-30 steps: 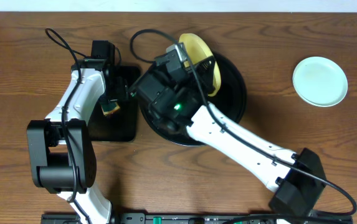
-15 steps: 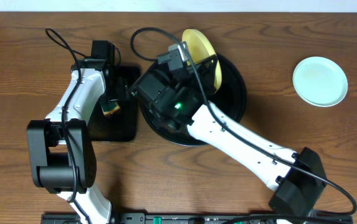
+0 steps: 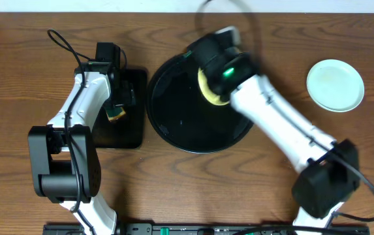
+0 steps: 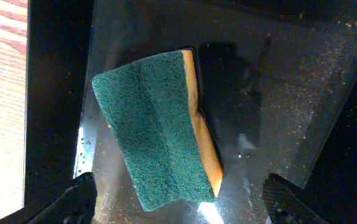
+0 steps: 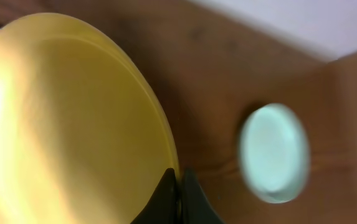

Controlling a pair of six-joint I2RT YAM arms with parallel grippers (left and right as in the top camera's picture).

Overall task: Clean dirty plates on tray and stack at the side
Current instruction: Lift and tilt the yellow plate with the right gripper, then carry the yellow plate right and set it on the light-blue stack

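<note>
Swing of the right arm (image 3: 271, 124) within the last second: off the left part of the round black tray (image 3: 180, 121), now blurred over its right half. Pinched by the rim in the right gripper (image 5: 178, 190), lifted and tilted: the pale yellow plate (image 3: 211, 90). Probably bound for the mint-blue plate (image 3: 335, 85) on the bare tabletop (image 3: 304, 39) well to the right, so stacking rather than wiping. Unmoved meanwhile: left gripper (image 4: 179, 193), spread wide above the green-and-yellow sponge (image 4: 156, 152) on the small rectangular tray (image 3: 131, 134), grasping nothing.

Brown table (image 3: 4, 183) meeting a pale wall (image 3: 76, 5)
Even light is falling on the wood grain; the wall is edging the far side.
</note>
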